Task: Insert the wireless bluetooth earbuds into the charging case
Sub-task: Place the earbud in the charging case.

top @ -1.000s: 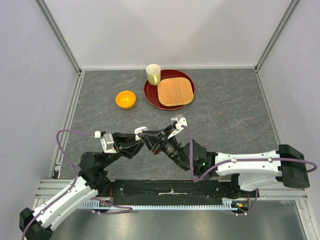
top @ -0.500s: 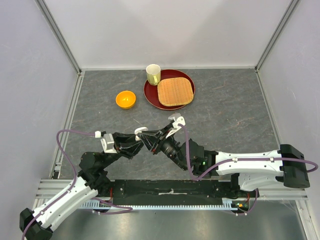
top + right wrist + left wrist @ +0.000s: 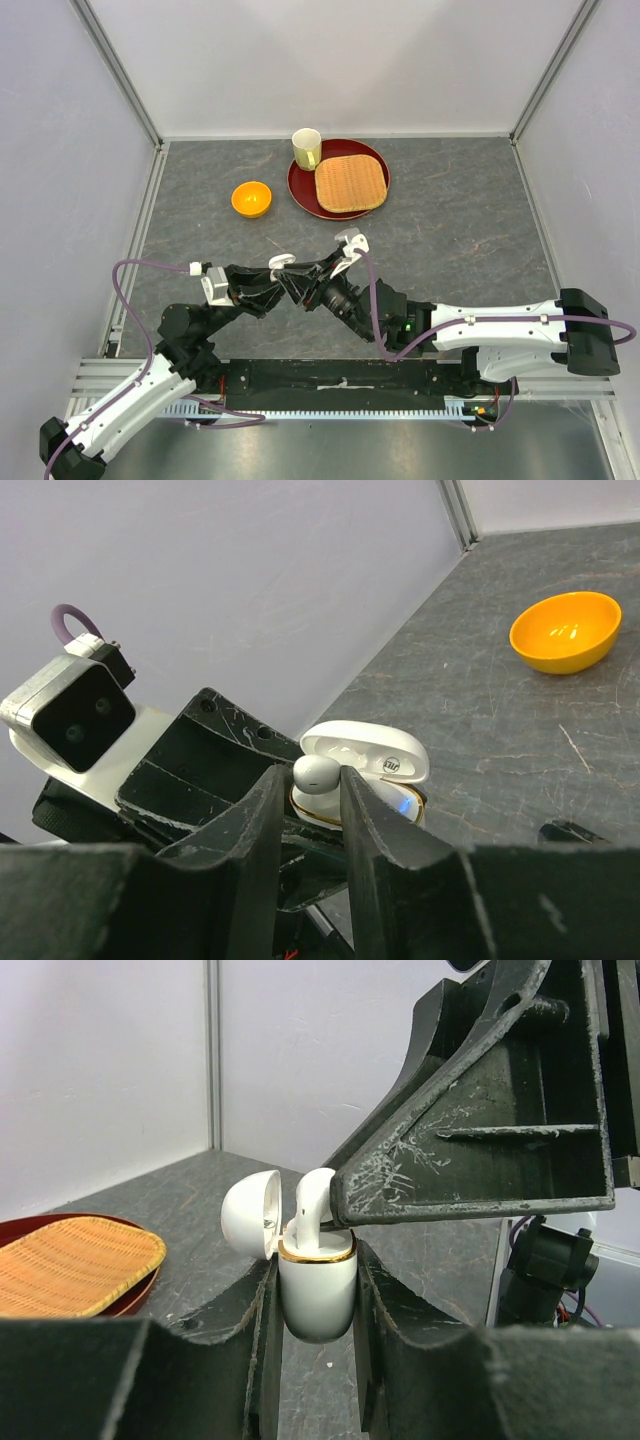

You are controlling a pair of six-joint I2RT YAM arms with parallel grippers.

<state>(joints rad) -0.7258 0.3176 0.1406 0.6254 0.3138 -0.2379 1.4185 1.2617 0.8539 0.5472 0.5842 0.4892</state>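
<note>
**A:** What's on the grey table (image 3: 450, 230)?

**B:** Two arms meet near its front. The left gripper (image 3: 283, 270) is clamped on the open white charging case (image 3: 316, 1295).

**A:** And the earbud (image 3: 312, 1200)?

**B:** A white one stands in the case's mouth, between the right gripper (image 3: 310, 785) jaws. I cannot tell whether they pinch it. It looks like the seating step. Next it needs a gentle release and a straight retreat.

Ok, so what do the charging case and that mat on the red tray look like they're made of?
The charging case: likely glossy white plastic, smooth with soft reflections, gold metallic-looking rim band. The mat: woven straw or bamboo, by its tan basket-weave texture.
</note>
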